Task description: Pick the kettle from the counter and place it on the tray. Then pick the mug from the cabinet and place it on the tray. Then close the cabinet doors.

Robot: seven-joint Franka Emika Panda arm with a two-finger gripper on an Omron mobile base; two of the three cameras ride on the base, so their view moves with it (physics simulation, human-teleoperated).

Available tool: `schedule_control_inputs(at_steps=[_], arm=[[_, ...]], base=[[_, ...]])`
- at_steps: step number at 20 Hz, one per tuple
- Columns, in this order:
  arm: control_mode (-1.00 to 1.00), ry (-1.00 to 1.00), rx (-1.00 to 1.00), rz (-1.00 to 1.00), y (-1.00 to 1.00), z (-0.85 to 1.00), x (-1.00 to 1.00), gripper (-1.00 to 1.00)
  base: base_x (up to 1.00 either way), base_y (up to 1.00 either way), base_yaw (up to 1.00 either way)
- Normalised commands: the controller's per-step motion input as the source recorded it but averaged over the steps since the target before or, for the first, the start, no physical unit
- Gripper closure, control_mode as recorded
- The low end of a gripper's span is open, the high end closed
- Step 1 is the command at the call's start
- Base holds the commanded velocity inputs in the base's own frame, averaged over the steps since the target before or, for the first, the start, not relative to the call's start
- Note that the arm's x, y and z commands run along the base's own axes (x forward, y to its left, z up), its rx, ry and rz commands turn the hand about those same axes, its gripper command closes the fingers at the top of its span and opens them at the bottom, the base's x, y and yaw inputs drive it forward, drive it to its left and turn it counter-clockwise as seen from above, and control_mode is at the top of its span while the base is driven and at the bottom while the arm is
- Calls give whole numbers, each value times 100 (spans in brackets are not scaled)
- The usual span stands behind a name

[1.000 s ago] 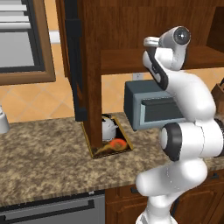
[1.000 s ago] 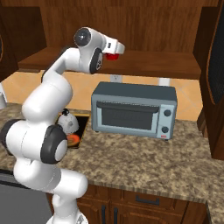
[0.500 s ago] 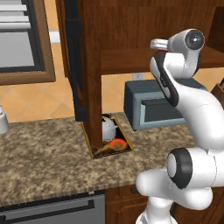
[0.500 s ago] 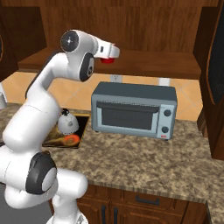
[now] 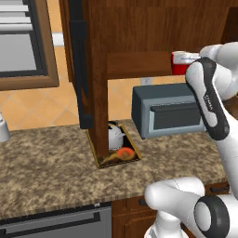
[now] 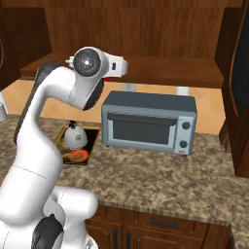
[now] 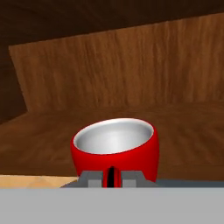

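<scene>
The red mug sits right against the jaws in the hand view: the two fingertips rise at 6 o'clock, nearly pressed together, pinching what looks like the mug's near wall or handle between them, with only a thin dark slit left. The mug's pale inside faces up and its mouth is fully in sight just above the tips. Behind it runs the wooden back wall of the cabinet, with the inner shelf under and beyond the mug.

In the left base view the mug shows at 2 o'clock, at the level of the cabinet shelf, partly hidden by the white arm.

The kettle stands on the tray, which lies on the worktop at the foot of the open cabinet door. In the right base view the kettle and tray are at 9 o'clock, just left of a grey toaster oven. An orange patch shows on the tray in front of the kettle.

No brand, label or writing can be read on anything.
</scene>
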Motion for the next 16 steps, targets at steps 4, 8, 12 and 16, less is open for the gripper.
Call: schedule_control_inputs(at_steps=[4,8,12,16], arm=[[-100,0,0,41,18,-40,-73,100],[-100,0,0,40,31,-56,-57,100],[-100,0,1,42,36,-63,-49,100],[-100,0,0,41,35,-59,-28,100]], base=[[0,0,0],[0,0,0],[0,0,0],[0,0,0]])
